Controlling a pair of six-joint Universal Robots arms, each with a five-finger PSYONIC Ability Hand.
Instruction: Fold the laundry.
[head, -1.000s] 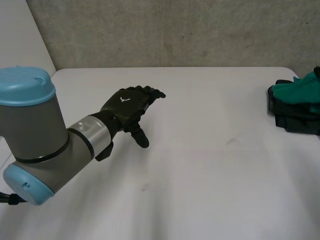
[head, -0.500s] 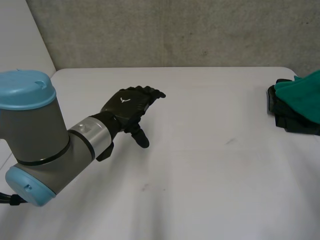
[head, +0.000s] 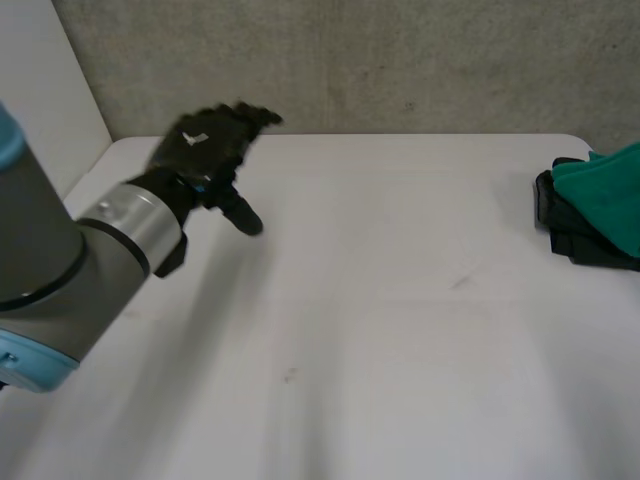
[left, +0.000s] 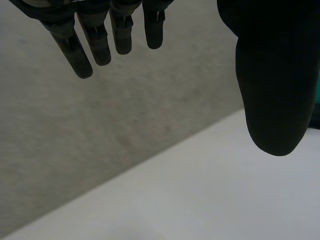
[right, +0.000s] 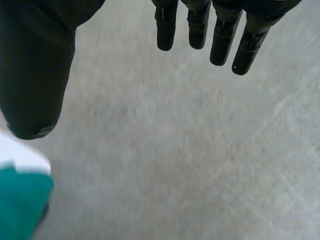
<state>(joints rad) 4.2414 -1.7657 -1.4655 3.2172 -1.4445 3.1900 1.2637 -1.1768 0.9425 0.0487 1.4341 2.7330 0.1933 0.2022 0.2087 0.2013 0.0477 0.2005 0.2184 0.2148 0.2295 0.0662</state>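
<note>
Green cloth (head: 612, 188) atop black stack (head: 580, 245), lying flat, left hand (head: 205, 150), fingers (left: 102, 47) straight

The head camera is looking down on the bench (head: 400, 330) from behind; both wrist cameras are peering close past their fingers (left: 100, 45) at the grey wall (head: 400, 60), the right also catching the head view's green cloth (right: 20, 205)

A white surface (head: 400, 330) is stretching wide, its far edge meeting a rough, speckled grey wall (head: 400, 60) that is rising straight behind it. A smooth pale panel (head: 40, 110) is standing beside the surface's left rounded corner. Soft, even light is falling across everything.
</note>
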